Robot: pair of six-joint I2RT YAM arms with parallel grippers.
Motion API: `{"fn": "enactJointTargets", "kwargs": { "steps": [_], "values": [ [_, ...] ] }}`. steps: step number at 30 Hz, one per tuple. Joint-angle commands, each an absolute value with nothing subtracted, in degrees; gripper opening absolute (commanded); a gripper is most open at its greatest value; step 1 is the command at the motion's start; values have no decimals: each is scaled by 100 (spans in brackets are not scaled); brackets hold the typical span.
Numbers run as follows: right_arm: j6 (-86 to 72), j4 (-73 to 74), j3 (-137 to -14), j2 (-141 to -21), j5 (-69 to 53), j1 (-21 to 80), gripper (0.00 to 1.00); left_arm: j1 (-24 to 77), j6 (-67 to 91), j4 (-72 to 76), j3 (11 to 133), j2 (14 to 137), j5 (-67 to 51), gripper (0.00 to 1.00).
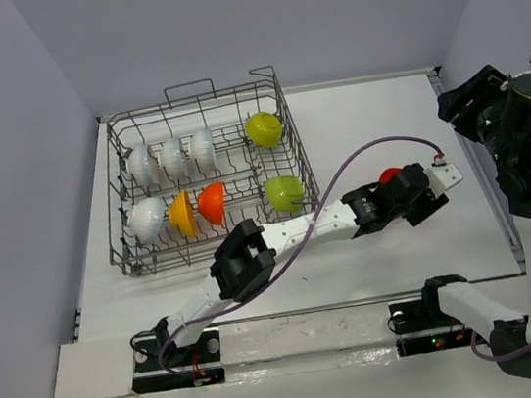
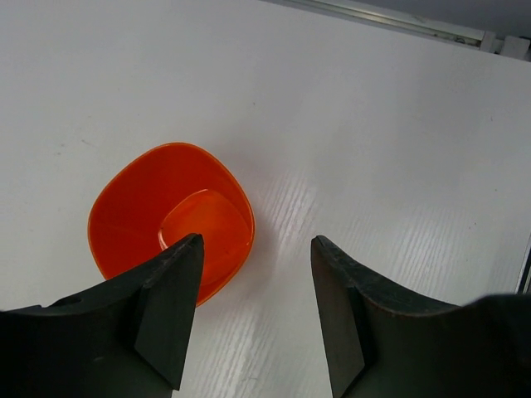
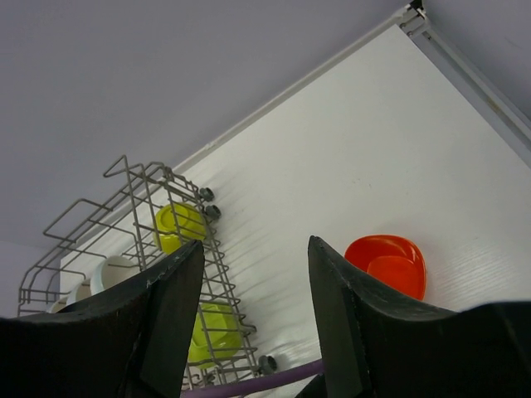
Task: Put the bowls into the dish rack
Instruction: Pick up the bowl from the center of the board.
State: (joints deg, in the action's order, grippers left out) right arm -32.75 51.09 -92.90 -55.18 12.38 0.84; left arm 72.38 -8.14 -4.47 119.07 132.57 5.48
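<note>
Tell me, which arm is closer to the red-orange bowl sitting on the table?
Left. The left end effector hovers open just above the red-orange bowl; the right end effector is raised, farther off toward the table's right side.

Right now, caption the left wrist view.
Open left pincer hovers above a red-orange bowl upright on the white table.

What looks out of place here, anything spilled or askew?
One thing: a red-orange bowl sits open side up on the table, right of the dish rack, not loaded. The left gripper hangs open over it. The racked bowls stand on edge in two rows; no spill or damage visible.
</note>
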Motion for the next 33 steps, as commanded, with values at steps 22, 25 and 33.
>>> {"fn": "enactJointTargets", "kwargs": {
  "steps": [22,25,33],
  "values": [
    [-3208,4896,-9044,-5572,993,114,59,6882,-677,-765,12630,13799,-554,66],
    [-3199,4852,-8983,-5564,984,114,59,6873,-686,-800,12630,13851,-510,66],
    [-3208,4799,-8956,-5581,958,114,59,6847,-694,-905,12805,14080,-492,66]
  ]
}}
